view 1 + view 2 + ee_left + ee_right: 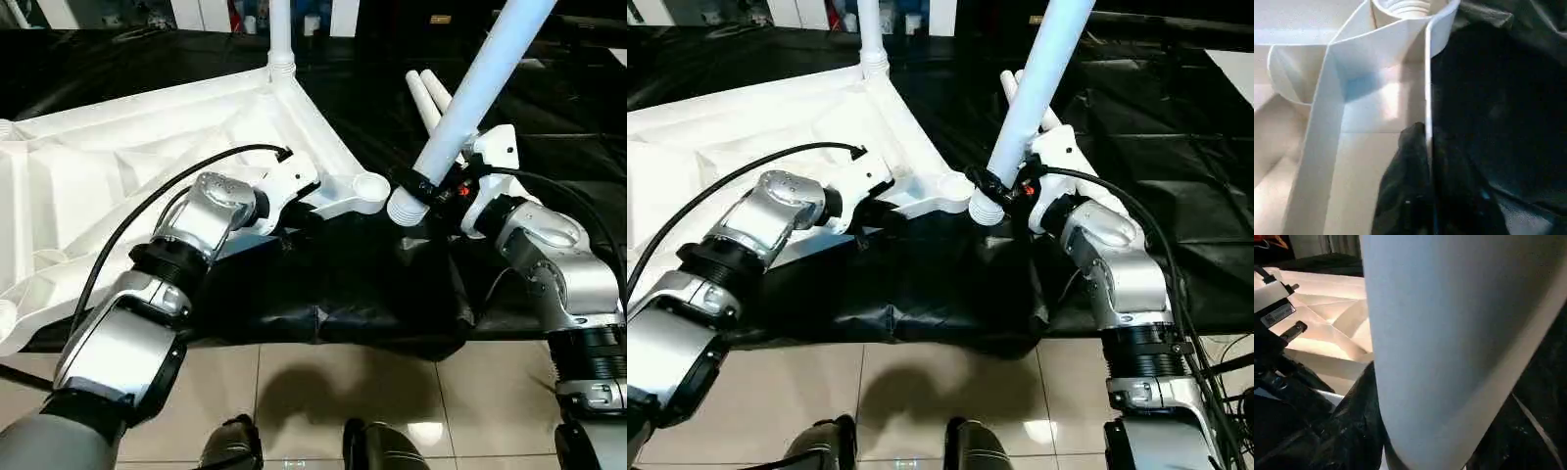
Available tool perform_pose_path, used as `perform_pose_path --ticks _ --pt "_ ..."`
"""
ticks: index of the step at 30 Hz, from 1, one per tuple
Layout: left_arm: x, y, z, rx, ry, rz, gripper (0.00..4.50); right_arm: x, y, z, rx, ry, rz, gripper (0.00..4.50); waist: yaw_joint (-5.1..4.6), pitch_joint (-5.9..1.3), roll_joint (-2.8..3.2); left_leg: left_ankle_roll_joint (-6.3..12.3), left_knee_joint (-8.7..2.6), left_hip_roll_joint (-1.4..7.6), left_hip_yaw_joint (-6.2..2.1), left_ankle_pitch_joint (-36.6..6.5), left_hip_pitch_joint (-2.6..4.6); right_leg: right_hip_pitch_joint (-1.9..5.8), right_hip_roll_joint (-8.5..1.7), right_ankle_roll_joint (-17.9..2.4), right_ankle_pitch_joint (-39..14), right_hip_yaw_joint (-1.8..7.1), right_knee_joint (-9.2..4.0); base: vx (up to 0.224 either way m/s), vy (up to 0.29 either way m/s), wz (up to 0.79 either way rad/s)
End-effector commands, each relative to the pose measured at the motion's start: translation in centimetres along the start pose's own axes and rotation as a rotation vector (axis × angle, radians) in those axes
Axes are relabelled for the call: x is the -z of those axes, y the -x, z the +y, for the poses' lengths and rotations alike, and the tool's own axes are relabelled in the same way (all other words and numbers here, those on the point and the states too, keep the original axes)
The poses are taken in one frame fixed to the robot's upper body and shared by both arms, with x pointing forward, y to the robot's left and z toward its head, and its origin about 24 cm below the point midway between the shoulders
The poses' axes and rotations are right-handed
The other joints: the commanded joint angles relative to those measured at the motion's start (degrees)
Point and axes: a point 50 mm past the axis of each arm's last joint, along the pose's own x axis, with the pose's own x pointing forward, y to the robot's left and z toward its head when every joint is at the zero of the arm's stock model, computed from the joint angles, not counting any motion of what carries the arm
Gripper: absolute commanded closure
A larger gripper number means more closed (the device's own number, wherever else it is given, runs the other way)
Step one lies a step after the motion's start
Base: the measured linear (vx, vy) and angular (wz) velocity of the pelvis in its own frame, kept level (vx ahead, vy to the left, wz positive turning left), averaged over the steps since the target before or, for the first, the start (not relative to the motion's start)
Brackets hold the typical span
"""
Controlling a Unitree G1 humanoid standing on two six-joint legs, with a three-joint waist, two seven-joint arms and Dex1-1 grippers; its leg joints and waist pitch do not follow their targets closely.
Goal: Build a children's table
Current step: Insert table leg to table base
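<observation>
A black sheet (343, 284) covers the support, seemingly a low table, its near edge hanging over the tiled floor (323, 392). The white tabletop (108, 176) lies ribbed side up at left; two spare legs (428, 98) lie far right.

A lab or workshop: beige tiled floor (323, 382), black sheet (353, 284) spread as work surface, cluttered shelves (245, 15) behind.

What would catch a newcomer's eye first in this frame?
The long white leg slanting up from the right hand, its flared end just beside the empty corner socket of the upturned white tabletop. The left hand pinches the tabletop's edge wall, and another leg already stands in the far corner.
</observation>
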Motion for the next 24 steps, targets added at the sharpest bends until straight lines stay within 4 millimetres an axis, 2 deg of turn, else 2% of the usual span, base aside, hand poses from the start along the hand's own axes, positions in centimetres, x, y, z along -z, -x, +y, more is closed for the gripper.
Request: perform_pose_path --ticks 1,2,3,4,5,7,8,10,11,12,13,15,18,21,23,24 --pt "2.9 -0.3 -1.8 0.114 0.042 0.058 4.48 -1.1 0.2 0.4 -0.052 -0.013 -0.034 2.67 0.41 -5.60 0.55 6.44 -3.38 1.28 -0.19 -4.31 1.69 4.70 -3.86 -17.55 1.71 2.42 -3.37 0.000 0.000 0.00" --pt "3.1 -0.2 -2.0 0.131 0.038 0.054 4.48 -1.1 0.2 0.5 -0.062 -0.016 -0.033 2.67 0.24 -5.62 0.18 6.53 -3.50 1.35 -0.19 -4.58 1.45 5.01 -3.88 -17.62 1.74 2.42 -3.33 0.000 0.000 0.00" --pt "3.7 0.3 -2.8 0.170 0.029 0.049 4.50 -1.2 0.2 0.8 -0.088 -0.020 -0.026 2.67 0.28 -5.67 0.39 6.47 -3.62 1.62 -0.26 -4.56 1.66 4.92 -3.99 -17.73 1.60 2.44 -3.23 0.000 0.000 0.00" --pt "3.9 0.4 -3.0 0.181 0.025 0.050 4.50 -1.1 0.2 0.9 -0.097 -0.020 -0.021 2.67 0.16 -5.65 0.38 6.50 -3.66 1.64 -0.24 -4.49 1.57 4.85 -3.94 -17.58 1.53 2.43 -3.23 0.000 0.000 0.00" --pt "4.1 0.6 -3.4 0.201 0.012 0.043 4.50 -1.1 0.2 1.0 -0.108 -0.024 -0.013 2.67 0.13 -5.41 0.75 6.27 -3.74 1.71 -0.17 -4.98 1.79 4.48 -3.88 -17.46 0.59 2.46 -3.42 0.000 0.000 0.00" --pt "4.6 1.2 -4.6 0.233 0.010 0.028 4.50 -0.7 0.2 1.5 -0.136 -0.040 0.007 2.67 0.01 -5.29 0.74 5.68 -3.98 1.72 -0.14 -6.36 1.70 4.54 -3.94 -16.65 -2.25 2.50 -3.67 0.000 0.000 0.00" --pt "4.8 1.4 -4.9 0.235 0.011 0.028 4.50 -0.4 0.1 1.8 -0.148 -0.040 0.018 2.67 -0.07 -5.15 0.64 5.31 -4.02 1.67 0.03 -6.94 1.84 4.19 -3.84 -15.92 -4.11 2.56 -4.02 0.000 0.000 0.00" --pt "5.1 1.6 -5.5 0.235 0.002 0.031 4.50 0.2 0.0 2.3 -0.168 -0.053 0.045 2.67 -0.12 -4.89 0.92 4.18 -4.33 1.70 0.00 -8.79 2.10 4.02 -3.89 -14.77 -8.30 2.52 -4.40 0.000 0.000 0.00" --pt "5.2 1.7 -5.7 0.235 0.002 0.032 4.50 0.3 -0.1 2.4 -0.173 -0.058 0.053 2.67 -0.27 -4.37 0.76 3.32 -4.72 1.68 0.04 -11.09 2.29 3.80 -3.94 -13.58 -12.89 2.48 -5.11 0.000 0.000 0.00" --pt "5.2 1.7 -5.9 0.236 0.002 0.031 4.50 0.5 -0.1 2.5 -0.182 -0.060 0.067 2.67 -0.29 -4.16 0.70 2.89 -4.89 1.63 0.04 -12.15 2.43 3.76 -4.01 -12.86 -15.46 2.49 -5.44 0.000 0.000 0.00" --pt "5.2 1.7 -6.0 0.237 0.002 0.032 4.50 0.9 -0.2 2.8 -0.197 -0.068 0.085 2.67 -0.31 -4.41 0.71 2.19 -4.99 1.60 0.00 -12.15 2.66 3.90 -4.09 -11.83 -17.37 2.58 -5.64 0.000 0.000 0.00" --pt "5.2 1.8 -6.2 0.231 0.001 0.025 4.50 1.4 -0.5 3.4 -0.223 -0.084 0.116 2.67 -0.44 -4.50 0.56 2.43 -5.03 1.56 0.06 -9.61 2.49 3.87 -3.92 -11.42 -14.17 2.68 -5.40 0.000 0.000 0.00" --pt "4.9 1.9 -6.4 0.218 -0.007 0.017 4.50 1.8 -0.8 3.8 -0.248 -0.096 0.143 2.67 -0.74 -4.58 0.58 3.46 -4.99 1.47 0.03 -7.35 2.28 3.97 -3.73 -12.26 -9.71 2.58 -4.92 0.000 0.000 0.00" --pt "4.7 2.1 -6.5 0.211 -0.013 0.016 4.50 2.1 -1.1 3.9 -0.249 -0.107 0.158 2.67 -0.88 -4.56 0.68 3.84 -4.98 1.52 0.06 -7.21 2.29 3.97 -3.77 -12.83 -8.67 2.58 -4.83 0.000 0.000 0.00" --pt "4.7 2.1 -6.5 0.207 -0.015 0.016 4.50 2.3 -1.3 3.9 -0.247 -0.108 0.177 2.67 -0.99 -4.42 0.75 3.66 -5.08 1.51 0.07 -8.08 2.36 3.89 -3.77 -12.82 -9.88 2.56 -5.06 0.000 0.000 0.00" --pt "4.7 2.1 -6.5 0.206 -0.015 0.016 4.50 2.4 -1.3 3.8 -0.248 -0.107 0.190 2.67 -1.11 -4.31 0.52 3.46 -5.15 1.46 0.06 -8.47 2.31 3.92 -3.74 -12.59 -10.78 2.55 -5.09 0.000 0.000 0.00"
